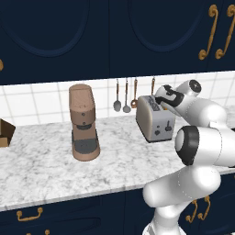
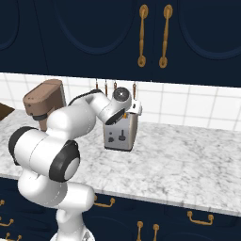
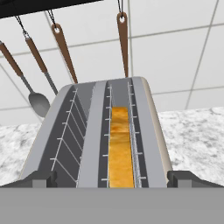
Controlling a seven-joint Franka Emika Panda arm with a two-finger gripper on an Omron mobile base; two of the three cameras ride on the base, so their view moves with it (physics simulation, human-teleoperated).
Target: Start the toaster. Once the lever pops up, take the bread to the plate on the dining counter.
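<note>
Hovering spread wide over the toaster (image 3: pixel 103 131) at frame centre, the pincer (image 3: pixel 107 179) grips nothing; the bread (image 3: pixel 120 151) sits in its slot, plate trip not yet begun.

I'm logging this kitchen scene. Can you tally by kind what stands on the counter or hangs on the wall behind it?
Coffee machine: 1
Toaster: 1
Bread slice, in the toaster's slot: 1
Hanging utensils: 4
Brown thing at the counter's left edge, cut off: 1
Total: 8
</note>
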